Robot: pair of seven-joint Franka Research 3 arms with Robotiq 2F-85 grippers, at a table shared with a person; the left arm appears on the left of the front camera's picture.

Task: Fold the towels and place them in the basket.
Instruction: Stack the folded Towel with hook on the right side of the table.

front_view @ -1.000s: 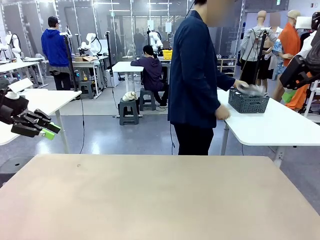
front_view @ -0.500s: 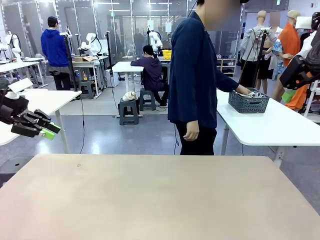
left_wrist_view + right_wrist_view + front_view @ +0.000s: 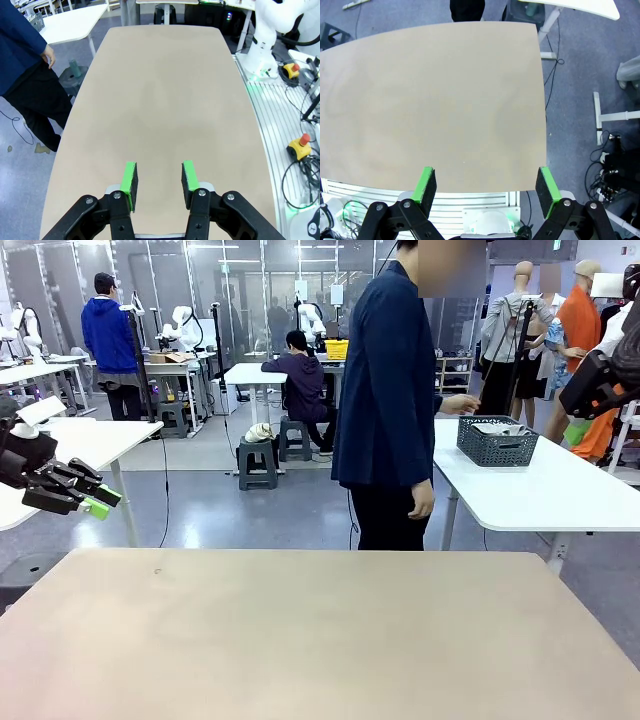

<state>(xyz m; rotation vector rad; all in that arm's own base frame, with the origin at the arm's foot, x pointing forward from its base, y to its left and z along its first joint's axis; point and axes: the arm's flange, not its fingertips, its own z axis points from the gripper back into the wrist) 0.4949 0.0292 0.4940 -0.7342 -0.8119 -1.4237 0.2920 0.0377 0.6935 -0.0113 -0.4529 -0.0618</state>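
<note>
The dark grey mesh basket (image 3: 497, 443) stands on a white side table (image 3: 560, 490) at the far right, beyond my own table. Pale towel cloth (image 3: 499, 428) lies inside it, just above the rim; I cannot tell which towel it is. A person in a dark blue jacket (image 3: 390, 390) stands beside it, one hand (image 3: 461, 403) raised just left of the basket. My left gripper (image 3: 97, 502) (image 3: 159, 172) hovers open and empty off the table's left edge. My right gripper (image 3: 580, 415) (image 3: 486, 180) hangs high at the right, wide open and empty.
My beige table (image 3: 320, 640) spreads bare across the foreground. Another white table (image 3: 90, 440) stands behind my left gripper. Other people, stools and workbenches are farther back in the room.
The person lowered a towel into the basket, then drew the hand out and raised it beside the basket. The other hand dropped to the person's side. Both arms stayed still.
</note>
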